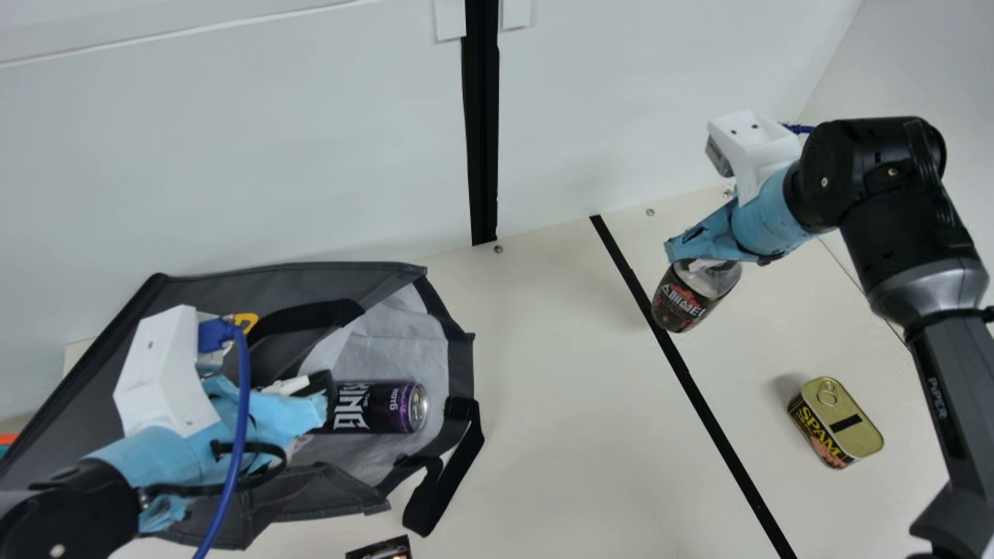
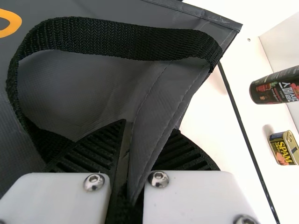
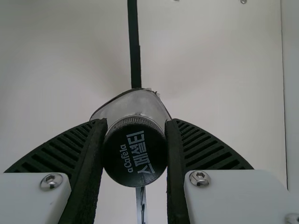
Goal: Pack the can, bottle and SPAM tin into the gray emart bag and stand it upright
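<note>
Left fingers pinch the bag by its edge, likely bracing it open; right fingers clasp the bottle by its cap, presumably for base-first entry.

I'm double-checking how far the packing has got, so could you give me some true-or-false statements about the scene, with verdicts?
1. The purple-and-black metal can lies inside the gray fabric bag. True.
2. The gold-lidded metal SPAM tin is in the bag. False: it is outside, on the cream table.
3. The right gripper has its jaws on the dark-labelled plastic bottle. True.
4. The left gripper is clamped on the can. False: its jaws pinch the bag's fabric.
</note>
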Tool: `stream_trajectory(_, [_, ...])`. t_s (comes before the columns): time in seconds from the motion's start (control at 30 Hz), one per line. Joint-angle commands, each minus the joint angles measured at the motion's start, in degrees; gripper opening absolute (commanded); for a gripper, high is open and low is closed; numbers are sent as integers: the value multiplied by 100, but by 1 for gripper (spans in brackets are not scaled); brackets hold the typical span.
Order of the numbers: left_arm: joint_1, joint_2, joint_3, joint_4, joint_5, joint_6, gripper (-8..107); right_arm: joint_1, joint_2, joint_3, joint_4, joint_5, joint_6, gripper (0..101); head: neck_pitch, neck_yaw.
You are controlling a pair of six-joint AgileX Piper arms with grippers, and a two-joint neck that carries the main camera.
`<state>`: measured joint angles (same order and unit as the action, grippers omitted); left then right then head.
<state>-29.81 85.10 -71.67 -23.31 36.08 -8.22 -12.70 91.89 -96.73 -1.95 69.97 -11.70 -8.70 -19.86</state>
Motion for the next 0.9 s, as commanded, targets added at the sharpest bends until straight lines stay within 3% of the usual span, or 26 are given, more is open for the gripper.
stream_trajectory(0.0, [0, 0, 0, 0, 0, 0, -8, 143, -63, 78, -8, -7, 30, 0, -130, -14])
stream_trajectory(0.43, [0, 0, 0, 0, 0, 0, -8, 863, -516, 644, -17, -7, -83, 0, -130, -14])
stream_trajectory(0.87, [0, 0, 0, 0, 0, 0, -8, 1170, -921, 1088, 367, -7, -967, 0, -130, -14])
